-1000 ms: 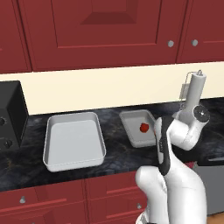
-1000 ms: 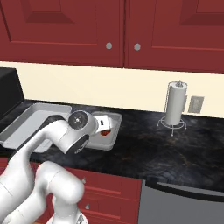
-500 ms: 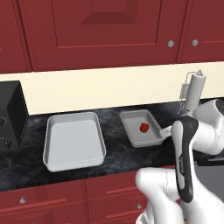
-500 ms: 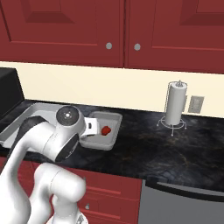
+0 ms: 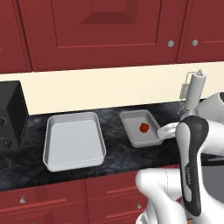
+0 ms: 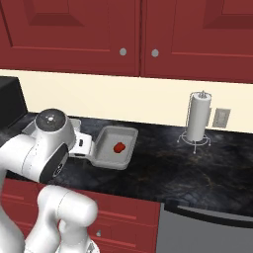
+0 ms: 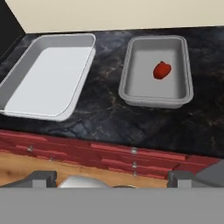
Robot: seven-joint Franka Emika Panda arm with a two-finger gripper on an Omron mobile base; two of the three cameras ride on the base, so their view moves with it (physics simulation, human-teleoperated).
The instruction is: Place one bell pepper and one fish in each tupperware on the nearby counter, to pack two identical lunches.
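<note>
Two light-grey tupperware trays rest on the black counter [image 5: 116,153]. The bigger one [image 5: 74,140] [image 7: 48,74] on the left is empty. The smaller one [image 5: 140,127] [image 6: 116,147] [image 7: 155,72] holds one red bell pepper [image 5: 144,127] [image 6: 119,147] [image 7: 161,70]. My gripper [image 7: 112,178] hangs back over the counter's front edge, well short of both trays, and looks down on them. It is open, its dark fingertips [image 7: 43,177] wide apart with nothing between them. The fish is out of view.
A black toaster oven [image 5: 11,116] stands at the counter's far left. A paper towel holder [image 6: 197,118] and a wall outlet [image 6: 220,117] are to the right. Dark-red drawers with silver knobs [image 7: 133,151] run under the counter, wall cabinets above.
My arm has swung back from the smaller tray, elbow moving right in the left base view. The pepper stays in its tray. The gripper has stayed open.
</note>
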